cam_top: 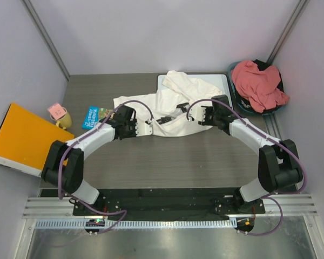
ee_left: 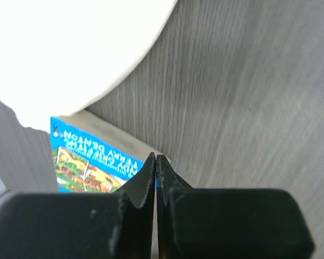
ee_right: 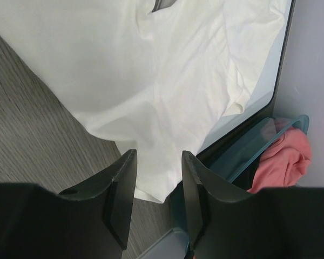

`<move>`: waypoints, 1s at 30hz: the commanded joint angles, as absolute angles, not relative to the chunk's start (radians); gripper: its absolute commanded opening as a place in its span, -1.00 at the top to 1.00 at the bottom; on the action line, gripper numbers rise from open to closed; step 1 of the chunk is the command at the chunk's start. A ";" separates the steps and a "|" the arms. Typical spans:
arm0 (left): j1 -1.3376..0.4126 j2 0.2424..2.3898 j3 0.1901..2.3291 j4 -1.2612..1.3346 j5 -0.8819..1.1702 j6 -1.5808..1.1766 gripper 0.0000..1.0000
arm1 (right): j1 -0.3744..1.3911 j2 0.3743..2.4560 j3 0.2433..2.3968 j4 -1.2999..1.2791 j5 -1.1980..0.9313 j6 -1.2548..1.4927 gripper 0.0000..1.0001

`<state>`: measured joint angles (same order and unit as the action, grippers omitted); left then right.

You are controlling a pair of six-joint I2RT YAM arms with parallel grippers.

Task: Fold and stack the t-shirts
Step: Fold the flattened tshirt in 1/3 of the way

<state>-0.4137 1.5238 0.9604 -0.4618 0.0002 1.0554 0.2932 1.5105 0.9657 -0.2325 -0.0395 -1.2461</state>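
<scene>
The white t-shirt [cam_top: 173, 102] lies crumpled at the back middle of the table, partly on the whiteboard [cam_top: 222, 82]. The salmon t-shirt [cam_top: 259, 86] is heaped in a teal bin [cam_top: 233, 69] at the back right. My left gripper [cam_top: 130, 127] is shut and empty, low over bare table at the shirt's left edge; the shirt [ee_left: 70, 48] fills the upper left of its view. My right gripper [cam_top: 208, 116] is open over the shirt's right edge, with white cloth [ee_right: 151, 65] below and between its jaws. The salmon shirt [ee_right: 283, 156] shows in the bin at the right of that view.
A blue book [cam_top: 92, 116] lies left of the shirt, and it shows just past my left fingertips [ee_left: 92, 156]. A yellow mug with a pink thing [cam_top: 58, 113] and an orange board [cam_top: 21, 137] sit at the far left. The bin [ee_right: 254, 145] stands close to my right gripper.
</scene>
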 commanded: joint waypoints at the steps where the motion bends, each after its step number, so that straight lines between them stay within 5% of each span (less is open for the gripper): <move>1: -0.413 1.679 1.011 -0.324 -0.079 1.052 1.00 | 0.299 1.517 1.000 -0.193 -0.043 -1.238 0.13; 9: -0.377 1.853 1.127 -0.272 -0.230 1.045 1.00 | 0.299 1.490 0.980 -0.195 -0.025 -1.232 0.14; 30: -0.267 1.651 0.954 -0.479 -0.477 0.913 1.00 | 0.299 1.529 1.014 -0.196 -0.028 -1.226 0.14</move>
